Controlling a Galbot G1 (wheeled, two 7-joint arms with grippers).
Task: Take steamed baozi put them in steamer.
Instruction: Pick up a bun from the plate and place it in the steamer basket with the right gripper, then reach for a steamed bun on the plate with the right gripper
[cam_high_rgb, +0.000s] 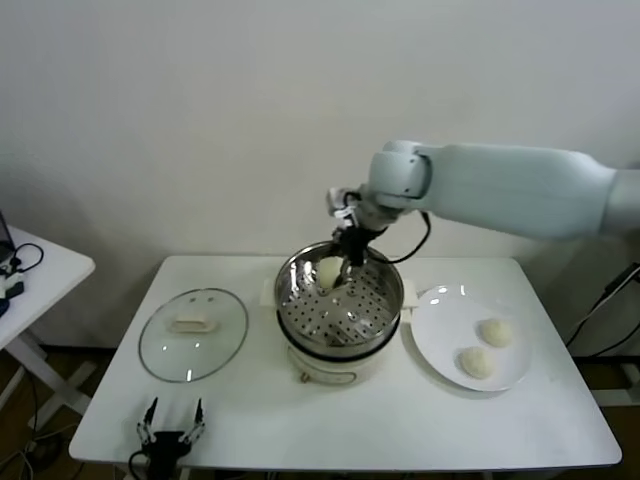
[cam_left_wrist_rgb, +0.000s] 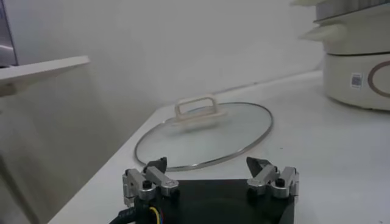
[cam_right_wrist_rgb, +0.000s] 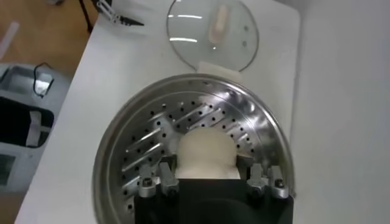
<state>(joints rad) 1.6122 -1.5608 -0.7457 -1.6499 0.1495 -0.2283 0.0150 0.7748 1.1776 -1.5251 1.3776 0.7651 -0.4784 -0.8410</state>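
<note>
A: Bun (cam_high_rgb: 329, 272) sits clamped in the right gripper (cam_high_rgb: 338, 275), inside the steamer (cam_high_rgb: 340, 300) near its rim at eleven o'clock.

B: Room around it?

A: Perforated floor is bare toward five o'clock. Plate (cam_high_rgb: 440, 345) at three o'clock holds two buns (cam_high_rgb: 486, 346); glass lid (cam_high_rgb: 193, 333) lies at nine.

B: Left gripper (cam_high_rgb: 170, 428)?

A: Fingers apart, at the table's (cam_high_rgb: 340, 425) near edge, seven o'clock.

Near side of baozi (cam_right_wrist_rgb: 206, 155) hidden behind right gripper (cam_right_wrist_rgb: 207, 176) body, steamer (cam_right_wrist_rgb: 122, 152) rim cut off at wrist-view edge, its cream base (cam_left_wrist_rgb: 359, 73) cropped in left wrist view, right arm cut by head-view edge, side table (cam_high_rgb: 40, 275) partly out of frame.
</note>
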